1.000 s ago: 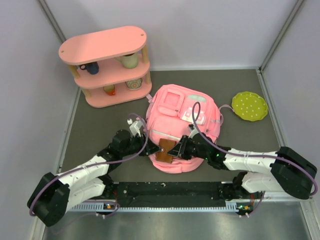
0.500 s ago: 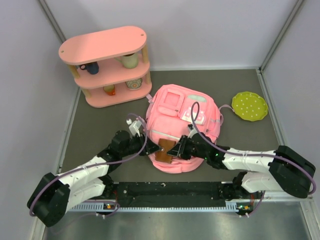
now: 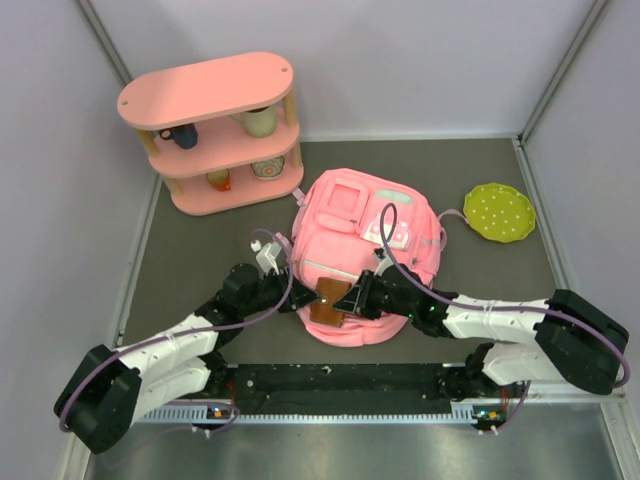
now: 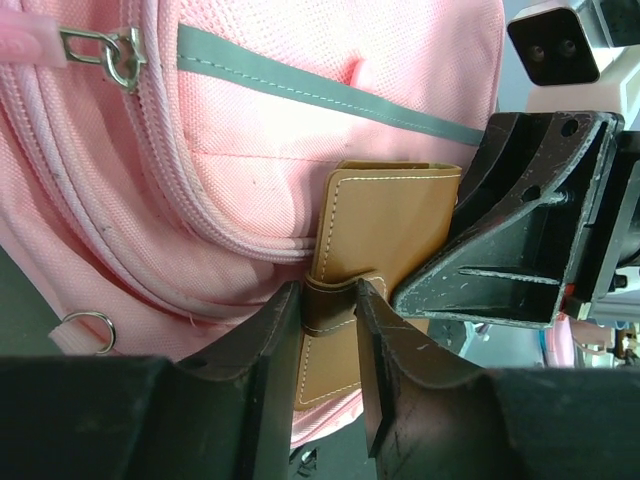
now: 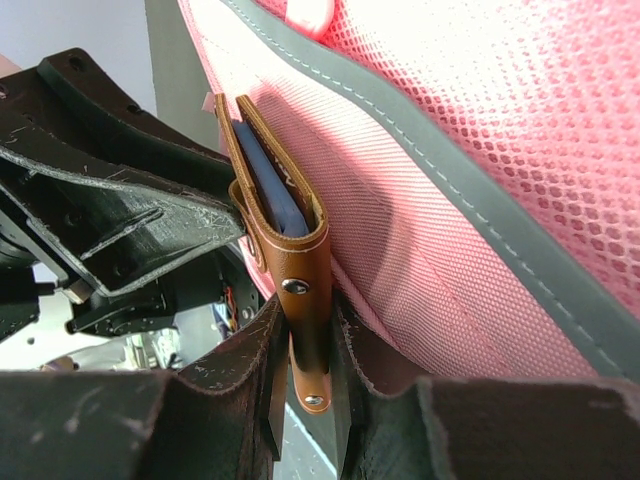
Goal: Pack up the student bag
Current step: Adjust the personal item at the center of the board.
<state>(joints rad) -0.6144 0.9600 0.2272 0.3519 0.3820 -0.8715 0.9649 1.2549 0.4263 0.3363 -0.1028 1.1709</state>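
While both arms meet at near end of student bag [image 3: 360,215], which lies flat in middle of table [image 3: 190,270], I see step as: put brown wallet [image 4: 390,215] into bag pocket. Right gripper [image 5: 308,305] pinches wallet at snap end. Left gripper [image 4: 328,300] pinches wallet strap, both fingers touching it. Wallet is held over bag front, outside pocket. Next, I think: work wallet strap, slow, and let one gripper go first so wallet does not fall

Pink student bag [image 3: 338,252], grey trim; tan wallet [image 4: 385,225]; green dotted plate [image 3: 499,212].
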